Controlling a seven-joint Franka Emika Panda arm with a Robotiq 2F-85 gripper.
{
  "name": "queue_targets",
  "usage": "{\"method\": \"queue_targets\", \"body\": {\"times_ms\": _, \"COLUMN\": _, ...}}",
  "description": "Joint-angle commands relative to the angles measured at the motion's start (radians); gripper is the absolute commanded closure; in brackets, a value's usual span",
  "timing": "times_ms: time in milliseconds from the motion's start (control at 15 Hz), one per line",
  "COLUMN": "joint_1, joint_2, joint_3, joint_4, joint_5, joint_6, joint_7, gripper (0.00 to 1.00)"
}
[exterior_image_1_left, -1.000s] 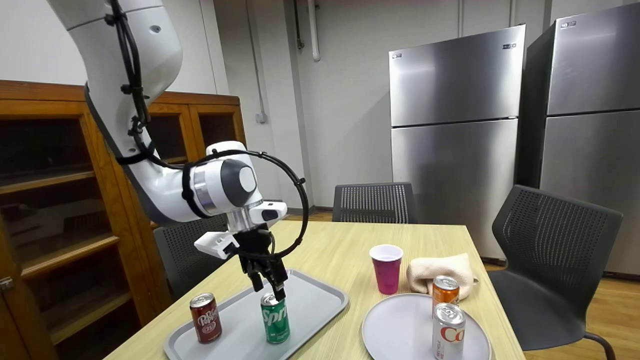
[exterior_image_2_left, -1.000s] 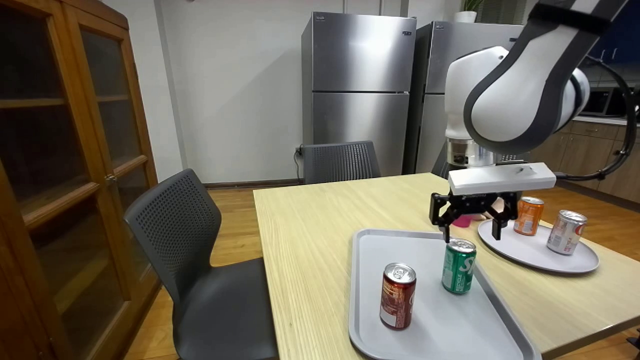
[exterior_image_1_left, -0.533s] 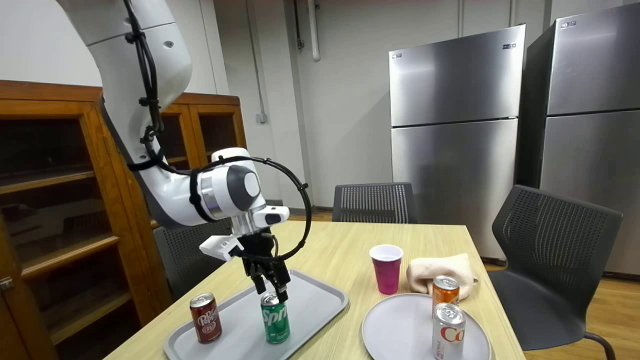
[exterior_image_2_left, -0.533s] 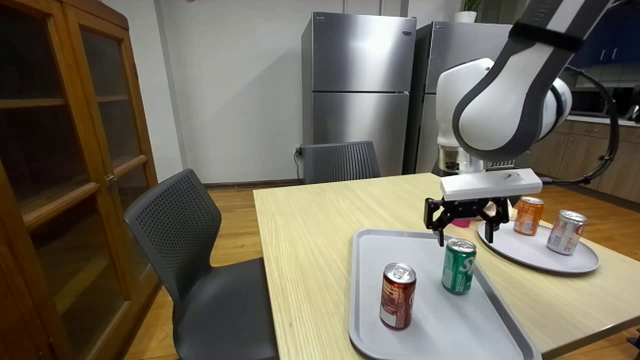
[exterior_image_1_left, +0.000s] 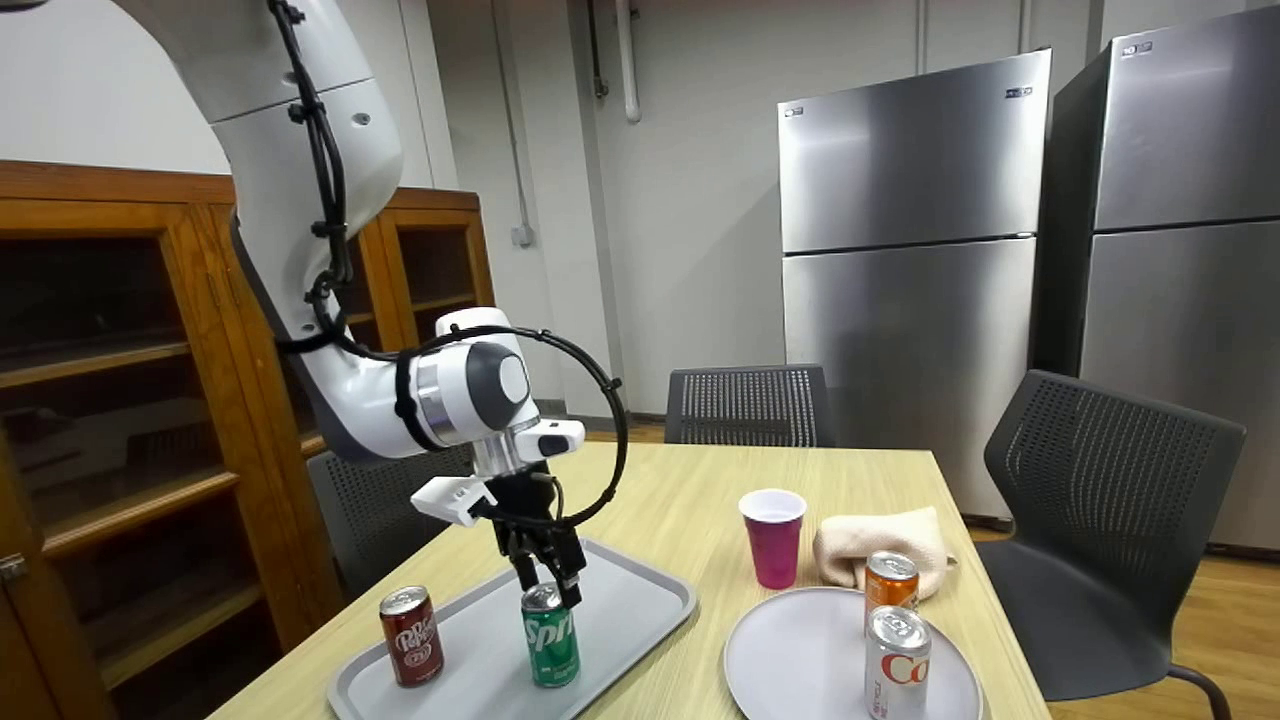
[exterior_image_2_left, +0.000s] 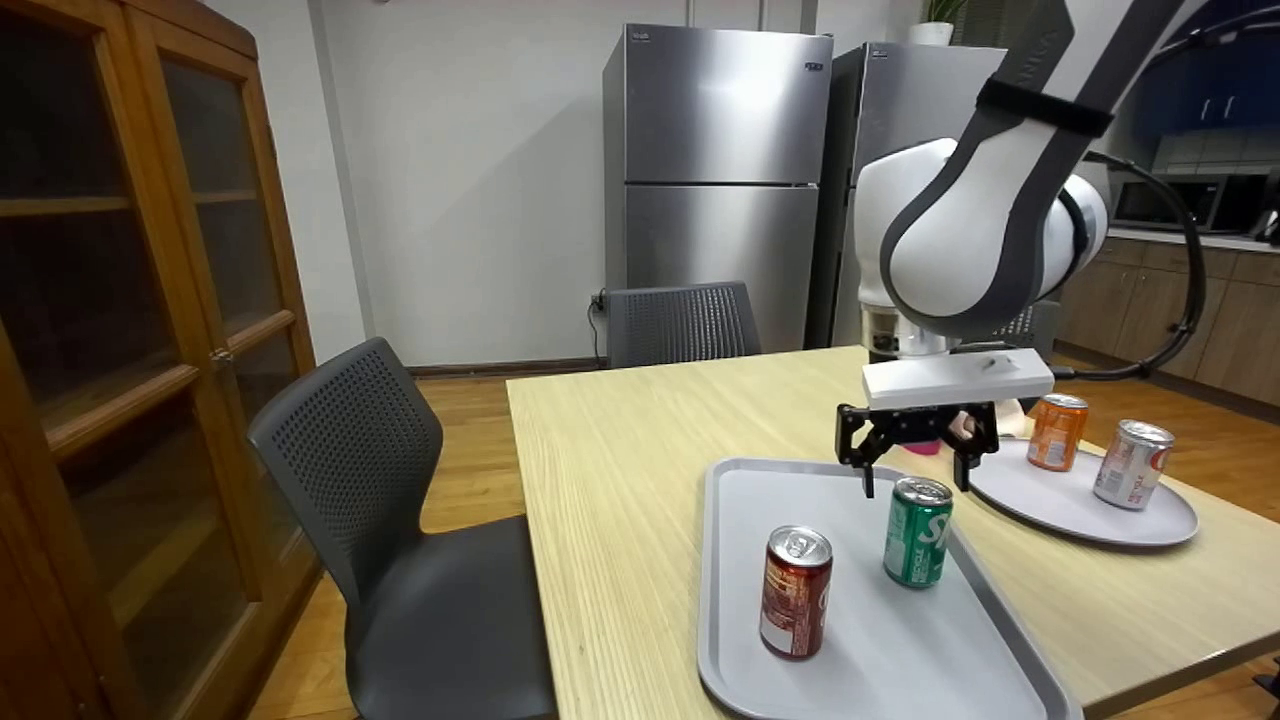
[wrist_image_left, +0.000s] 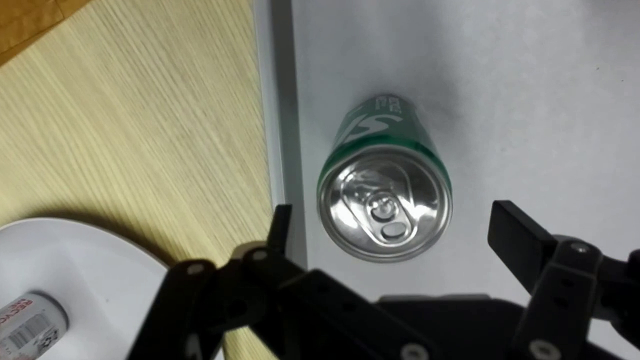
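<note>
My gripper, in both exterior views (exterior_image_1_left: 549, 590) (exterior_image_2_left: 915, 487) and in the wrist view (wrist_image_left: 391, 220), is open and empty. It points down just above a green Sprite can, with its fingertips apart on either side of the can's top. The can stands upright on a grey tray (exterior_image_1_left: 625, 590) (exterior_image_2_left: 760, 490) (wrist_image_left: 530, 100) and shows in both exterior views (exterior_image_1_left: 550, 640) (exterior_image_2_left: 915, 545) and in the wrist view (wrist_image_left: 375, 120). In the wrist view its silver lid lies between the fingers, without visible contact. A dark red Dr Pepper can (exterior_image_1_left: 411, 640) (exterior_image_2_left: 796, 600) stands upright on the same tray.
A round grey plate (exterior_image_1_left: 790, 650) (exterior_image_2_left: 1060, 520) (wrist_image_left: 100, 280) holds an orange can (exterior_image_1_left: 890, 580) (exterior_image_2_left: 1058, 432) and a silver Coke can (exterior_image_1_left: 897, 665) (exterior_image_2_left: 1133, 465) (wrist_image_left: 30, 330). A purple cup (exterior_image_1_left: 774, 540) and a cream cloth (exterior_image_1_left: 880, 540) stand behind it. Dark chairs (exterior_image_1_left: 750, 405) surround the table (exterior_image_2_left: 620, 450).
My gripper has moved down and sideways over the Sprite can, so the can now sits more centrally between its fingers. The fingers stay open. The cans and tray have not moved.
</note>
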Motion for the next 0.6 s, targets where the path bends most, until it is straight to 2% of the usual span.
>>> {"method": "queue_targets", "body": {"times_ms": 0, "joint_1": 0.030, "joint_2": 0.020, "joint_3": -0.020, "joint_4": 0.030, "joint_5": 0.022, "joint_6": -0.029, "joint_7": 0.007, "gripper": 0.00}}
{"method": "queue_targets", "body": {"times_ms": 200, "joint_1": 0.036, "joint_2": 0.027, "joint_3": -0.027, "joint_4": 0.034, "joint_5": 0.027, "joint_6": -0.029, "joint_7": 0.004, "gripper": 0.00}}
{"method": "queue_targets", "body": {"times_ms": 267, "joint_1": 0.037, "joint_2": 0.029, "joint_3": -0.028, "joint_4": 0.034, "joint_5": 0.029, "joint_6": -0.029, "joint_7": 0.005, "gripper": 0.25}}
{"method": "queue_targets", "body": {"times_ms": 333, "joint_1": 0.038, "joint_2": 0.029, "joint_3": -0.029, "joint_4": 0.034, "joint_5": 0.029, "joint_6": -0.029, "joint_7": 0.004, "gripper": 0.26}}
{"method": "queue_targets", "body": {"times_ms": 533, "joint_1": 0.042, "joint_2": 0.027, "joint_3": -0.034, "joint_4": 0.033, "joint_5": 0.029, "joint_6": -0.030, "joint_7": 0.004, "gripper": 0.51}}
